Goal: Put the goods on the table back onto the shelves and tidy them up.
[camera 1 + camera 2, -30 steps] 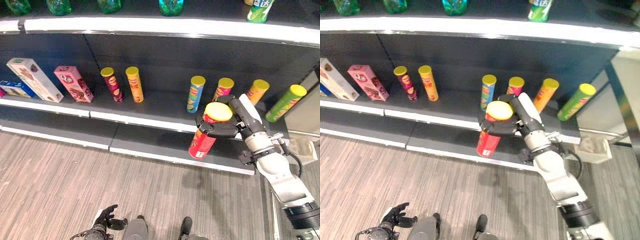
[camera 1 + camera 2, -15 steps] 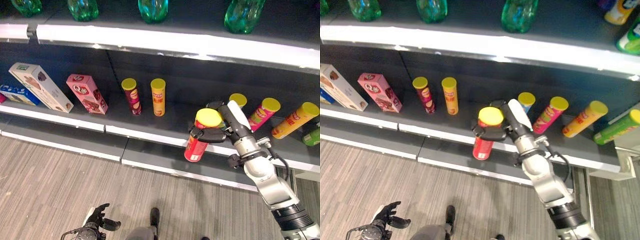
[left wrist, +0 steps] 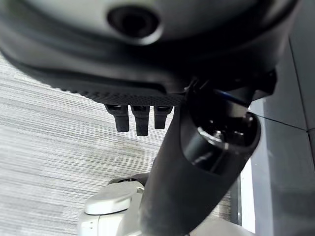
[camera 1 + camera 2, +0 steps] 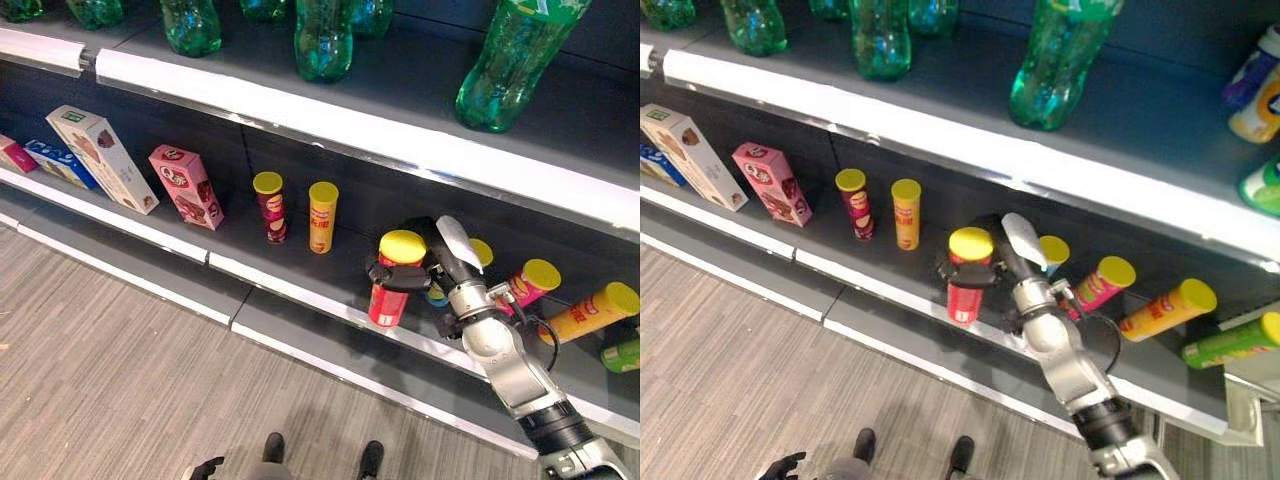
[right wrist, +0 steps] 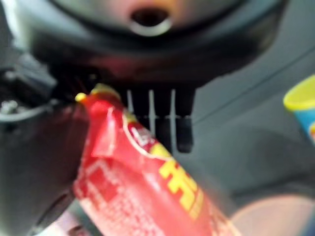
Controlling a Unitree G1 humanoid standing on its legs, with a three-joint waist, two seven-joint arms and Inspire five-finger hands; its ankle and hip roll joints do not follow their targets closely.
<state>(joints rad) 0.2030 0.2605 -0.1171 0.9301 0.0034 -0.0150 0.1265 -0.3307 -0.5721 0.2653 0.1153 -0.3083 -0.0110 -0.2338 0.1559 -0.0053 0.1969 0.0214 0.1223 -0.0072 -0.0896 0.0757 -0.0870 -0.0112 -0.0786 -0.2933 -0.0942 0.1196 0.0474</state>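
At shelf point(image 4: 300, 262) front: right hand point(image 4: 437, 262) clamped round red can point(image 4: 391, 281), base not yet down. Yellow can point(image 4: 321, 216) beyond hand, shelved. Left hand point(image 3: 140, 115) idle, fingers relaxed.

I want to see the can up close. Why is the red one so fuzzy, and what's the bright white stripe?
Right wrist view: the red cardboard crisp tube sits too near the lens, so it blurs. Left eye view: the white shelf edge strip glares under the light.
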